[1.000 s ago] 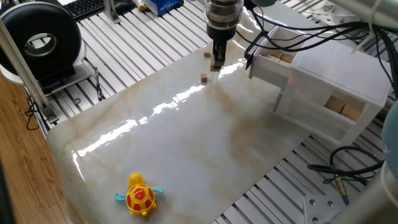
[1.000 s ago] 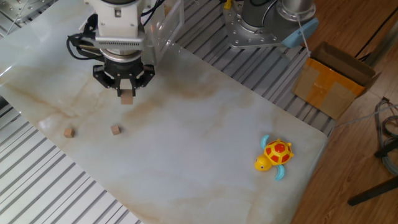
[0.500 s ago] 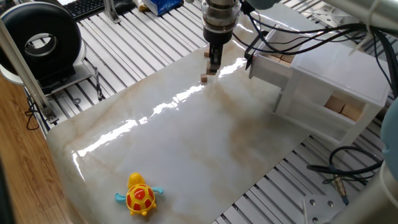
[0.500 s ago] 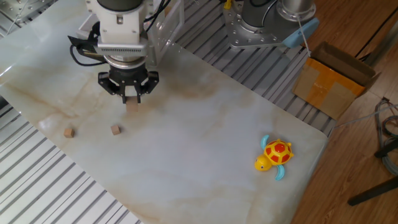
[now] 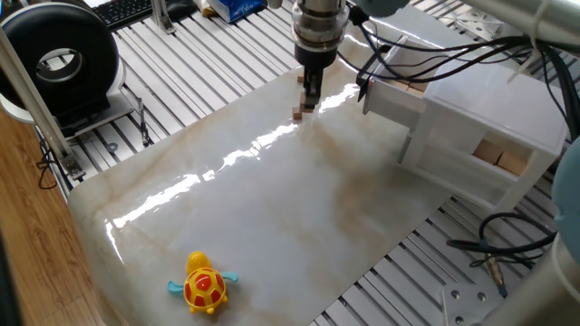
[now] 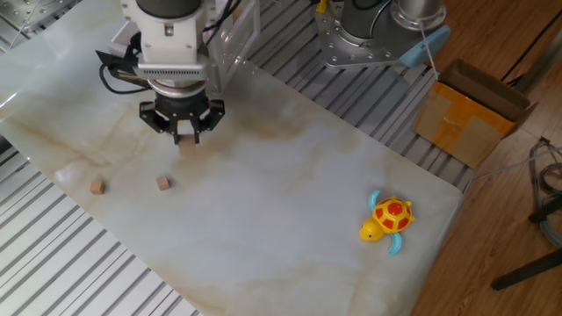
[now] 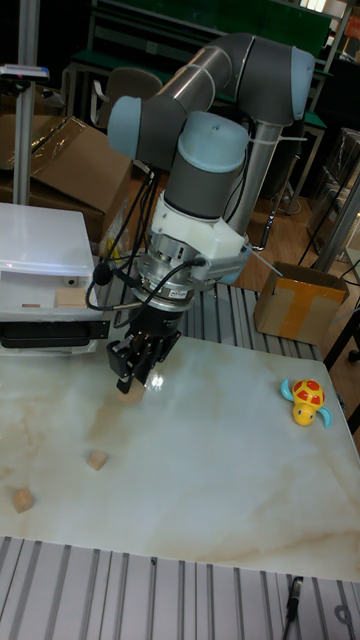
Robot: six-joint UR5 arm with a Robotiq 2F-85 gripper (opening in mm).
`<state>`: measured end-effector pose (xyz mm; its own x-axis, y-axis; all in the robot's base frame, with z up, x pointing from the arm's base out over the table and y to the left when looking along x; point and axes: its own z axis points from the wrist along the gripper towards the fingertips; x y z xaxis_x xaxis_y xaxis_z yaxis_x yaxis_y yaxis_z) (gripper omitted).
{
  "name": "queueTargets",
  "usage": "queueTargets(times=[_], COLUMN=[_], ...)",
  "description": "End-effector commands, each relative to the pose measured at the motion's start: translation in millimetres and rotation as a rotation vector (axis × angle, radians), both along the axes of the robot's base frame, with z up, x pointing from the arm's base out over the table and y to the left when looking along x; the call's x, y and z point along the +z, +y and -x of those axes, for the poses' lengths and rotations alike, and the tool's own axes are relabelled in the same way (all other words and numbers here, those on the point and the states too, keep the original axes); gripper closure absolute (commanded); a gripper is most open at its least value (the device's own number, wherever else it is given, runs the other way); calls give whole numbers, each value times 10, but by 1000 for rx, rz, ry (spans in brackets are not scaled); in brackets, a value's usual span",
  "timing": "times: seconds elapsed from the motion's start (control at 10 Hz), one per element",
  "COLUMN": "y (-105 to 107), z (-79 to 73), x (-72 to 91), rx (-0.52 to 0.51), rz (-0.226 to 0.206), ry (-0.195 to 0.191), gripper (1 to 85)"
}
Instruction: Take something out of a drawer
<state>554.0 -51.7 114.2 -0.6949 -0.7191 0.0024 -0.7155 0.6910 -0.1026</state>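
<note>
This is looking like a robotics lab: a grey industrial arm (image 7: 215, 100) is working over a marble-patterned table (image 5: 272, 208) on slotted aluminium rails (image 5: 181, 63), with cables (image 5: 507, 240) trailing, a keyboard (image 5: 122, 11) (half out of view) and cardboard boxes (image 6: 470, 118) sitting about.

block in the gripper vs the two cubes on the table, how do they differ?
The pale block sits between the gripper fingers; the two brown cubes lie free on the table. The block looks bigger and lighter; the cubes are smaller and darker. All look wooden and roughly cubic.
</note>
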Motion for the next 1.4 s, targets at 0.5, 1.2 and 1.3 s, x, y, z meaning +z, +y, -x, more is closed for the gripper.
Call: queueTargets(times=[0.5,1.2,1.3], y=[161,51,98], z=[-168,62,-16], x=[-488,-117,-269], rx=[-5,-43,-47], rz=[-124,-116,-133], ry=[-46,10,-3], gripper=[843,843,843])
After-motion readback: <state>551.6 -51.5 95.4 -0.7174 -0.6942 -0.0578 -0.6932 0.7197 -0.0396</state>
